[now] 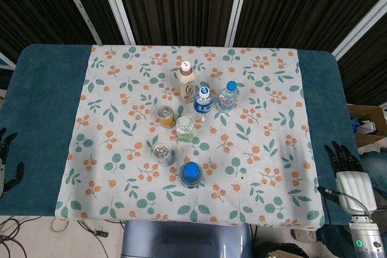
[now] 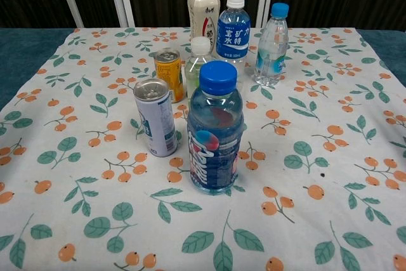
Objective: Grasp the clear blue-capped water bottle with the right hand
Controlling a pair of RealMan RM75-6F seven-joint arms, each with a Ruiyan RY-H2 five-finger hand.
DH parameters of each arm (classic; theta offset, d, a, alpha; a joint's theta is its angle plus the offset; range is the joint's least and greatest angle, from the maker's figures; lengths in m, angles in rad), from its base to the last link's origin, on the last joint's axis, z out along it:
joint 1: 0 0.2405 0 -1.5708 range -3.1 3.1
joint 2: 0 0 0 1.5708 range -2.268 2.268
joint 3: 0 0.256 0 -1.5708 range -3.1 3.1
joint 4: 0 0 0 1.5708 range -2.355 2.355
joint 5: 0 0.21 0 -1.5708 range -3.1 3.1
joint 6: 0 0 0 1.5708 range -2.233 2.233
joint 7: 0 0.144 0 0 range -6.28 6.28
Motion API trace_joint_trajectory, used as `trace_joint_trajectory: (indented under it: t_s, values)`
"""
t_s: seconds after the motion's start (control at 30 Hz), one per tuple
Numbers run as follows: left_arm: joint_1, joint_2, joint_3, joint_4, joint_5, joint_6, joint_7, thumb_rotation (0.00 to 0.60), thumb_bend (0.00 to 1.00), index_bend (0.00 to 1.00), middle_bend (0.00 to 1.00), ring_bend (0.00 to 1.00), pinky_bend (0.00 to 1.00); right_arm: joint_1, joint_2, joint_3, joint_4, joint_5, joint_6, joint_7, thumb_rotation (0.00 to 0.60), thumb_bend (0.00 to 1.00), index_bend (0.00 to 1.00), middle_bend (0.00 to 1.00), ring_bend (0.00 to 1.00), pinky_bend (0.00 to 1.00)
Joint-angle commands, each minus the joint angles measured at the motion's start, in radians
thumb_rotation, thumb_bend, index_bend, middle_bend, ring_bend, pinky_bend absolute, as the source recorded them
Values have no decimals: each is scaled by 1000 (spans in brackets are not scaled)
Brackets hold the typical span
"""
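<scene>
The clear water bottle with a blue cap (image 1: pixel 228 96) stands upright toward the far middle of the floral cloth, the rightmost of the group; the chest view shows the same bottle (image 2: pixel 271 46) at the back right. My right hand (image 1: pixel 346 164) hovers low at the table's right edge over the teal surface, fingers stretched apart and holding nothing, well to the right of and nearer than the bottle. Only part of my left hand (image 1: pixel 7 160) shows at the left edge, fingers apart and empty. Neither hand appears in the chest view.
Just left of the target stands a blue-labelled white-capped bottle (image 1: pixel 203 102), then a tall milk-tea bottle (image 1: pixel 187 81). Nearer are a gold can (image 1: pixel 165 115), a small clear bottle (image 1: pixel 185 129), a silver can (image 1: pixel 161 154) and a wide blue-capped bottle (image 1: pixel 190 174).
</scene>
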Motion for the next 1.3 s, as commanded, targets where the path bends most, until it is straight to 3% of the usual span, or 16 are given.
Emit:
trace_joint_trajectory:
  t_s: [0.03, 1.03, 1.17, 1.3]
  values:
    - [0, 0, 0, 0, 0, -1, 0, 600, 463, 104, 0, 41, 0, 0, -1, 1, 0, 1, -2, -2, 600, 173, 17, 21, 19, 185]
    - [0, 2, -5, -6, -6, -1, -9, 600, 463, 103, 0, 42, 0, 10, -3, 25, 26, 36, -35, 39, 600, 173, 6, 21, 19, 185]
    - [2, 8, -12, -16, -11, 4, -24, 600, 463, 103, 0, 42, 0, 22, 25, 45, 17, 48, -53, 144, 600, 173, 6, 21, 19, 185]
    - [1, 10, -10, -16, -12, -5, -29, 600, 463, 103, 0, 42, 0, 74, 55, 80, 33, 90, -144, 226, 600, 172, 4, 21, 19, 185]
